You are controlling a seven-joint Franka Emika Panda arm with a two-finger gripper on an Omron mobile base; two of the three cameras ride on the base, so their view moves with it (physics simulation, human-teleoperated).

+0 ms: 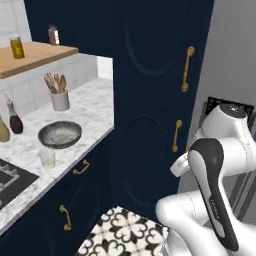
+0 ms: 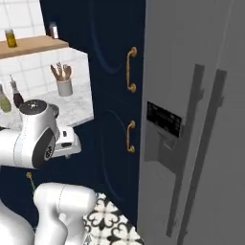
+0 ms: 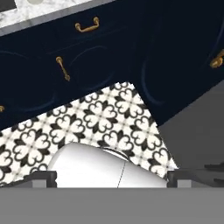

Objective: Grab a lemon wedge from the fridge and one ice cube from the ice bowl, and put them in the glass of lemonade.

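Progress so far looks like zero, as far as you can judge from these shots. Fridge (image 2: 191, 119) stands shut at the right, both dark handles (image 2: 196, 143) untouched, dispenser recess (image 2: 163, 119) facing you. Lemon wedge is presumably inside; you can't see it w/ the doors closed.

Gripper (image 3: 112, 177) points down at the patterned floor tiles (image 3: 87, 122), fingertips far apart at the bottom corners of the hand view, so jaws are wide open w/ nothing between them. Arm (image 1: 215, 170) is folded up close to the base, well apart from both fridge and counter.

Ice bowl (image 1: 59, 134) sits on the marble counter (image 1: 95, 105), speckled inside, cubes too small to make out. Glass of lemonade (image 1: 47, 157) stands just beside it, nearer the counter edge. Nothing visibly added to it.

Still left for you, I'd say: open fridge, get wedge, drop in glass, then pick one ice cube and drop that in too. Fridge door likely comes first.
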